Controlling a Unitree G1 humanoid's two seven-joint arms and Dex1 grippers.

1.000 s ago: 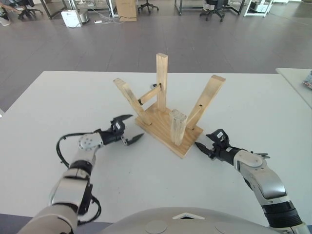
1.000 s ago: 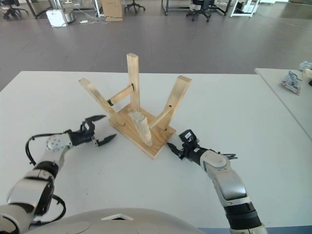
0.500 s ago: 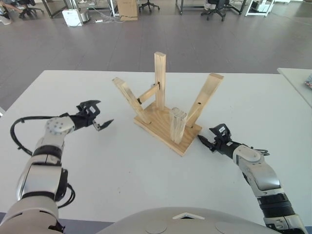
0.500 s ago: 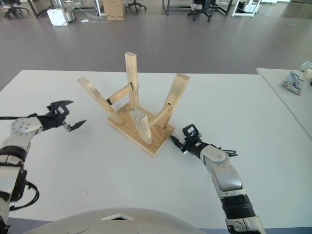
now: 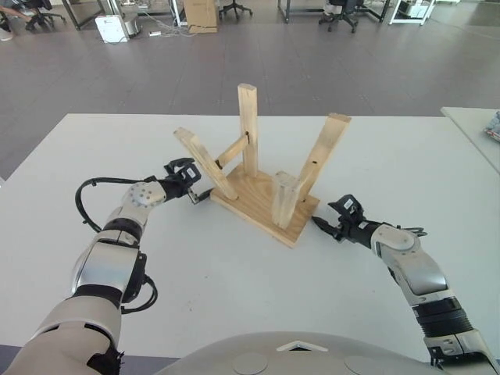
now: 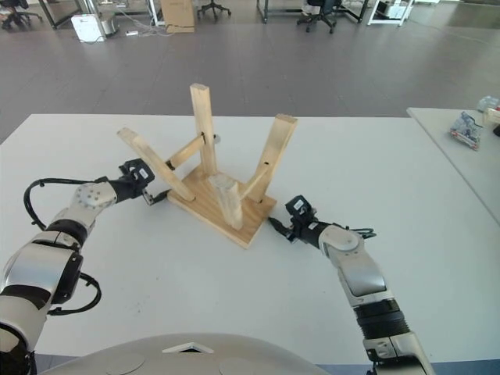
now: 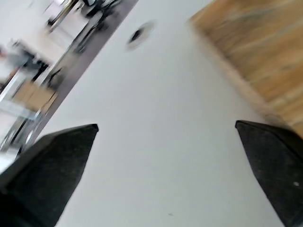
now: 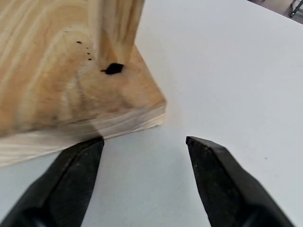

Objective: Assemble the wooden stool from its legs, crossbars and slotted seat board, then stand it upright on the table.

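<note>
Upturned stool (image 5: pixel 266 191) on a white table (image 5: pixel 234 289), a gripper at either side.
The seat board (image 5: pixel 250 209) is laid flat on the table, and four legs (image 5: pixel 248 125) are seen pointing up, three of them splayed outward; a crossbar (image 5: pixel 233 150) is fitted between the leaning left leg and the upright rear one. The left gripper (image 5: pixel 191 181) is held just beside the board's left corner, below the leaning leg, fingers spread. The right gripper (image 5: pixel 320 226) is set low at the board's right corner.

One stool (image 5: pixel 258 191) on one counter (image 5: pixel 375 156). One seat board (image 5: pixel 266 220). Four legs: nine o'clock leg (image 5: pixel 195 160), twelve o'clock leg (image 5: pixel 248 125), three o'clock leg (image 5: pixel 324 152), six o'clock leg (image 5: pixel 283 201). Two crossbars can be made out: rear crossbar (image 5: pixel 233 150), front crossbar (image 6: pixel 248 190). Two grippers: left gripper (image 5: pixel 194 190), right gripper (image 5: pixel 319 225).
</note>
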